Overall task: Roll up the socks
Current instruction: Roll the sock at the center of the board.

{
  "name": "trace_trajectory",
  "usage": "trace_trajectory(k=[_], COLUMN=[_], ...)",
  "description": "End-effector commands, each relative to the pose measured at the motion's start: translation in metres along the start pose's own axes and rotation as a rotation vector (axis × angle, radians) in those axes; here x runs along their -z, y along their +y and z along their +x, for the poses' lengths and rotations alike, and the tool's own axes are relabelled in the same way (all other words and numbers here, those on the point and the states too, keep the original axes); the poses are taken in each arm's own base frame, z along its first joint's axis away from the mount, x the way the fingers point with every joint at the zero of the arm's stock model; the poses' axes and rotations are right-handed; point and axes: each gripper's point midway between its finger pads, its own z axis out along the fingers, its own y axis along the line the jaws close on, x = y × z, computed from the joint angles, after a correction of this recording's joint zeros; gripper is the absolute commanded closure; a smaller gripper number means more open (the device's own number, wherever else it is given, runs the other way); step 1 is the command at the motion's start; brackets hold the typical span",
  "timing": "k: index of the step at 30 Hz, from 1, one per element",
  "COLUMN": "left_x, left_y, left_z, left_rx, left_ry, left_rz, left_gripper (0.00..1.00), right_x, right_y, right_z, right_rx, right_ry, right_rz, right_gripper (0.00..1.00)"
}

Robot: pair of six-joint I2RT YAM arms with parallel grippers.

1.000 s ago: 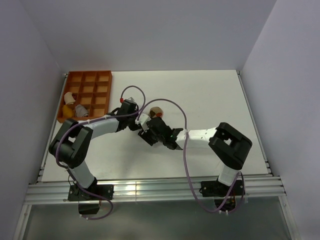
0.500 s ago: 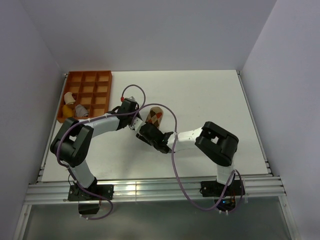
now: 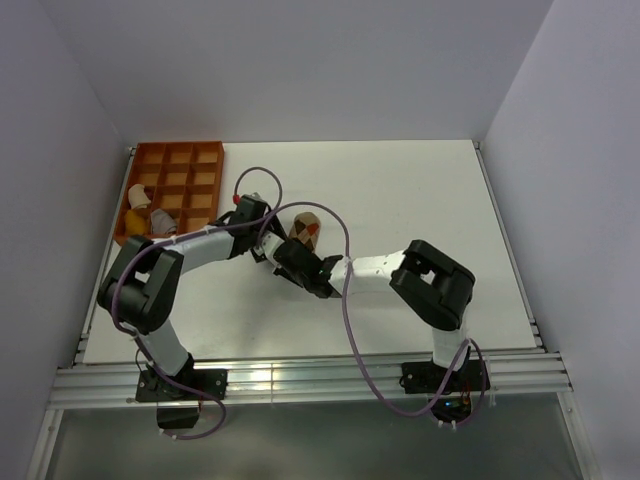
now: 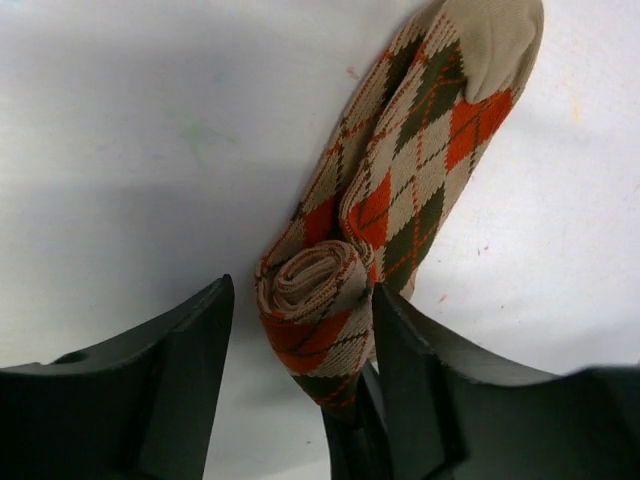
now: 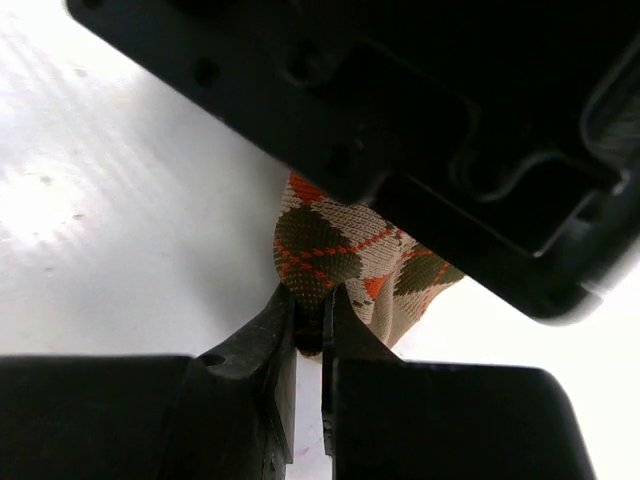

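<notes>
- The orange tray sits at the far left corner of the table. Its left-hand compartments hold small separate bundles of cloth, one pale, one yellow and one grey. One of them may be the grey-brown sock, but the overhead view is too small to tell, or to tell whether it is rolled.
- The left gripper hangs low over the table with its jaws released. They straddle the rolled end of the argyle sock: there is a clear gap on one side, and the other finger is just beside the roll.
- The argyle sock lies on the table near the middle, between the two grippers. Its near end is wound into a tight coil, and the rest, out to the tan toe, lies flat and unrolled. By my judgement the rolling is begun but well short of done.
- The right gripper is clenched on the lower edge of the coil, with a fold of fabric pinched between its tips.
- Hidden: the left gripper's dark body fills the top of the right wrist view and covers most of the sock. In the overhead view the two wrists overlap, so the coil cannot be seen there.
</notes>
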Motion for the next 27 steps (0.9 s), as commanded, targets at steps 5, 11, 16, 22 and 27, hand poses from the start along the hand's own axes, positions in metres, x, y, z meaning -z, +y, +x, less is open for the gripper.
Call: trace_trajectory(k=[5, 11, 16, 22, 27], left_x=[0.033, 0.063, 0.079, 0.085, 0.083], left_y=[0.015, 0.04, 0.042, 0.042, 0.042], left_z=[-0.038, -0.054, -0.052, -0.026, -0.006], left_rx=[0.125, 0.23, 0.194, 0.167, 0.185], left_ry=[-0.16, -0.267, -0.324, -0.287, -0.261], left_rz=[0.0, 0.03, 0.11, 0.203, 0.25], left_gripper=[0.24, 0.18, 0.18, 0.19, 0.2], right_x=[0.009, 0.016, 0.018, 0.022, 0.017], right_y=[0.042, 0.05, 0.053, 0.062, 0.058], right_z=[0.03, 0.03, 0.024, 0.011, 0.012], right_rx=[-0.053, -0.106, -0.222, -0.39, -0.557], right_ry=[0.172, 0.214, 0.245, 0.283, 0.305], right_rz=[-0.31, -0.451, -0.595, -0.77, -0.873], right_gripper=[1.0, 1.0, 1.0, 1.0, 1.0])
